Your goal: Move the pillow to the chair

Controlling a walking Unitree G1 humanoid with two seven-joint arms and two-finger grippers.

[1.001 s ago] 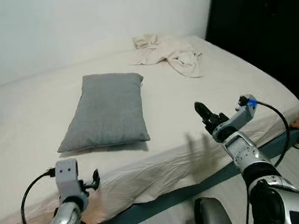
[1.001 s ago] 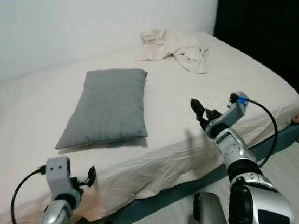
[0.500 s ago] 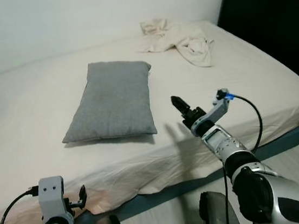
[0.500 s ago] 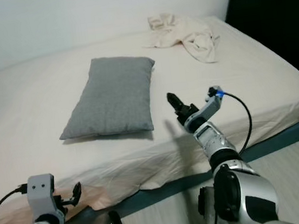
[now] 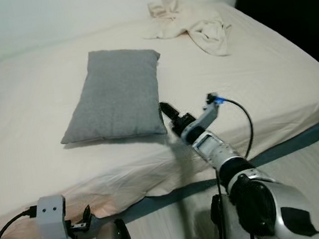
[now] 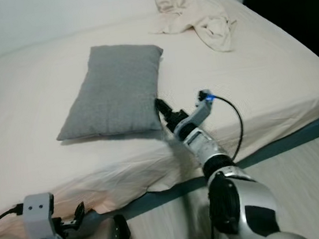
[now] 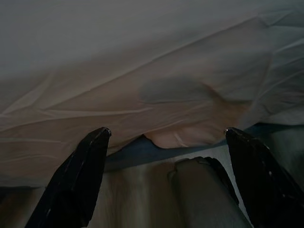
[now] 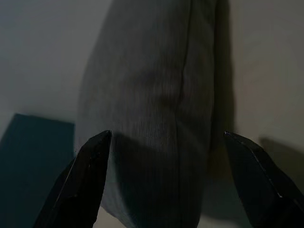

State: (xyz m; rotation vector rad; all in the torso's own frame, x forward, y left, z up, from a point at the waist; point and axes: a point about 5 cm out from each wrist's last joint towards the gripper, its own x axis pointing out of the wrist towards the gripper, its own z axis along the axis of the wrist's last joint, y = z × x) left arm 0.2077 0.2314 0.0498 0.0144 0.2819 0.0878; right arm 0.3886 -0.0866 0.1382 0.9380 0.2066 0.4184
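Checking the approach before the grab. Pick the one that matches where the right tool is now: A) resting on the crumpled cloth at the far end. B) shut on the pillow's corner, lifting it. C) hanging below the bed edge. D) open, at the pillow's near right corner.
D: the right tool sits open at the near right corner of the pillow, its fingers spread either side of the grey fabric in the wrist view.

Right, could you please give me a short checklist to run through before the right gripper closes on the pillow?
1. Right gripper lined up with the near right corner of the grey pillow: ok.
2. Jaws spread wide in the right wrist view, pillow edge between them: ok.
3. Pillow lying flat on the bed, nothing resting on it: ok.
4. Crumpled cloth well away from the pillow, at the far end: ok.
5. Left gripper low by the bed's edge, apart from the grasp: ok.
6. Chair located for the drop-off: cannot tell.
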